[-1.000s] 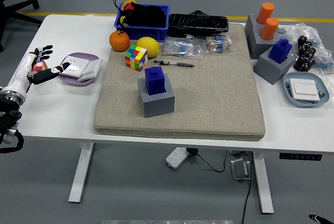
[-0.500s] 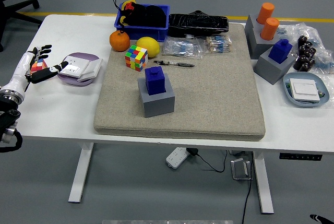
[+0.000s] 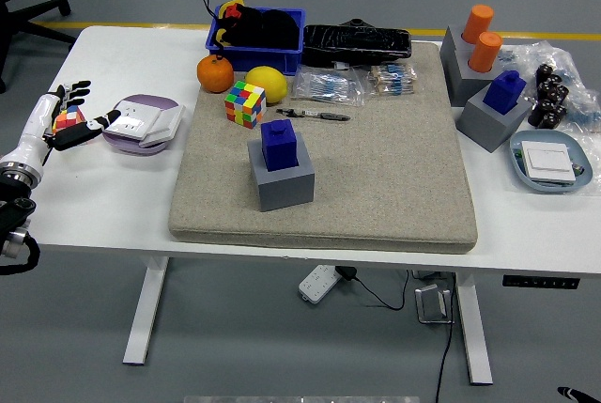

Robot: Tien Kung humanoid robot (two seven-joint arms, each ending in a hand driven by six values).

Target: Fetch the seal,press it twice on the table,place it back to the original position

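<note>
light: bright, even, from overhead | shadows: soft, short, beneath the worktop (image 3: 113,206) and beside the grey block (image 3: 284,182) | glare: mild sheen on plastic bags (image 3: 329,86) | focus: sharp throughout | distortion: slight bowing at worktop edges

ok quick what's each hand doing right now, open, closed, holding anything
Left hand: open, fingers spread, holding nothing, over the table's left edge beside the purple dish.
Right hand: only a fingertip in view.
</note>
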